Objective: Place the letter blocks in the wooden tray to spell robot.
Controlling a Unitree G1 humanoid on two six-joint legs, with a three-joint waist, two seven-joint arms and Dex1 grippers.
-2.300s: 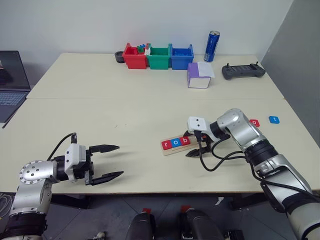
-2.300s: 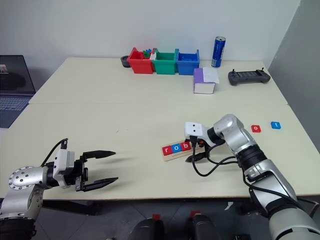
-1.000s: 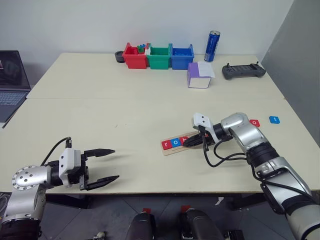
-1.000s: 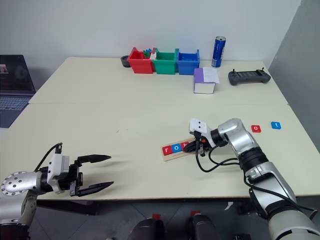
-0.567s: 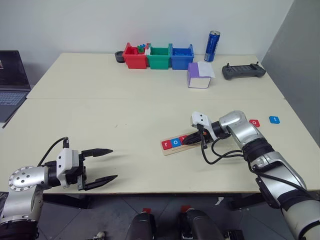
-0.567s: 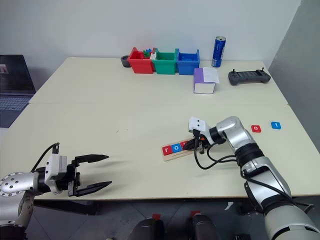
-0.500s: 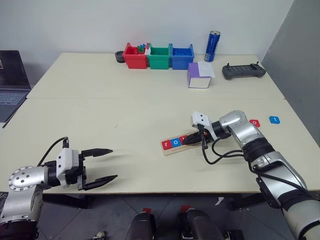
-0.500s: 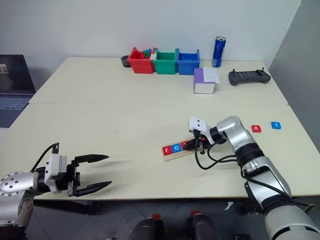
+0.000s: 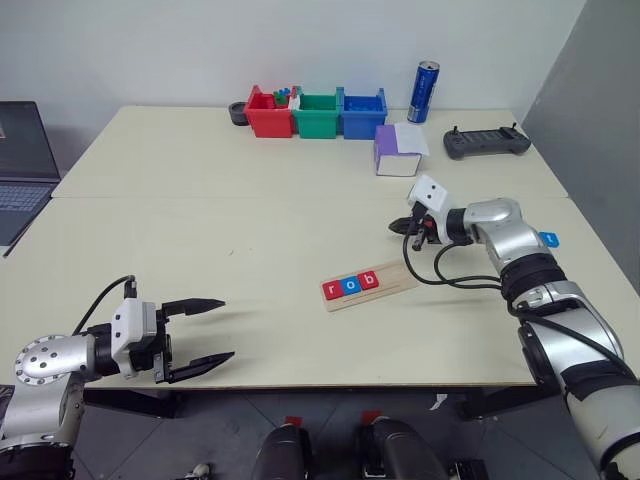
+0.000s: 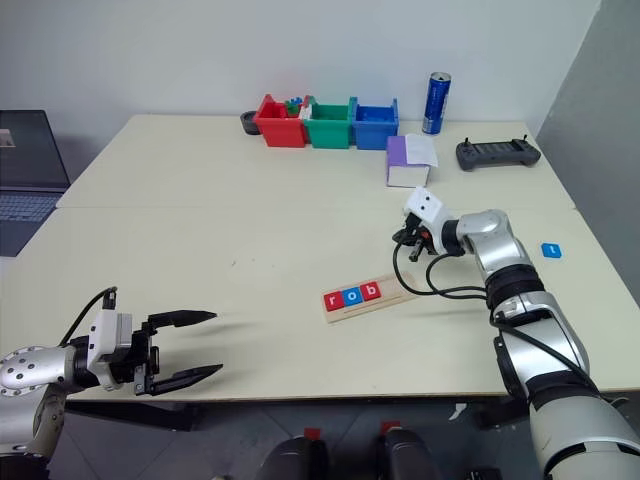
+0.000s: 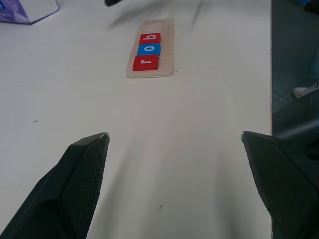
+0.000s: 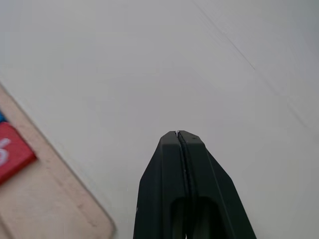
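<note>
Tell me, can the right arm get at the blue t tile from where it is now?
Probably yes. The blue t tile lies apart on bare table just beside the right arm, nothing covering it; the shut right end effector must swing back and open.

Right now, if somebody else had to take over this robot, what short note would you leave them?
Left hand: open, empty, hovering near the table's front edge.
Right hand: shut, holding nothing, raised above the table behind the wooden tray.
Done: red r, blue o and red b sit in the tray's left three places.
Left: two places free. A blue tile lies on the table to the right, past the right arm; a second "o" tile isn't visible now. Place o, then t.
</note>
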